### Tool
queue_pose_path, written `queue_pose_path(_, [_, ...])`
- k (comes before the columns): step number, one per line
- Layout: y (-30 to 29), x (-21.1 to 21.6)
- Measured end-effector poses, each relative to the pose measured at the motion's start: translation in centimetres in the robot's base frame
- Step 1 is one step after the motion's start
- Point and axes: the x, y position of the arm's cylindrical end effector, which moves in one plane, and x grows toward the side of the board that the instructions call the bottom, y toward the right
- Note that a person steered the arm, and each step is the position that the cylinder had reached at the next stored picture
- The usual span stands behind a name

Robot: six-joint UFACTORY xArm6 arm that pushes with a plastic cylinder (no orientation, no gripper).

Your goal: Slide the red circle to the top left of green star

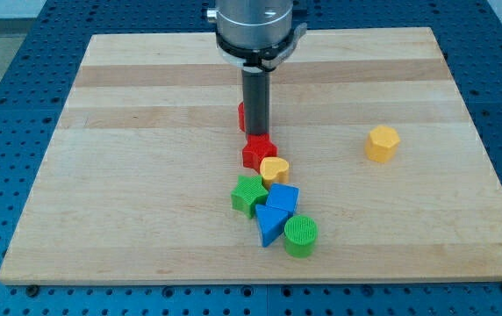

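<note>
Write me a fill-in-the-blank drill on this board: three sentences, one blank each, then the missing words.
1. The lone block far off at the view's right, the hexagonal block, is coloured ____.
2. My tip stands just above the red star-shaped block and mostly hides a small block of the colour ____.
3. The yellow heart-shaped block lies to the upper right of the green ____-shaped block.

Missing words: yellow; red; star

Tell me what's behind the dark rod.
A red block peeks out at the rod's left side; the rest is covered, so its shape is unclear. My tip ends above the red star.
</note>
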Motion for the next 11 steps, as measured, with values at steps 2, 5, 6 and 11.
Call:
queue_pose_path(2, [4.6,-5.9])
queue_pose_path(5, [-10.4,4.7])
queue_pose_path(6, [-10.4,1.1])
queue_pose_path(11, [-5.6,1.1])
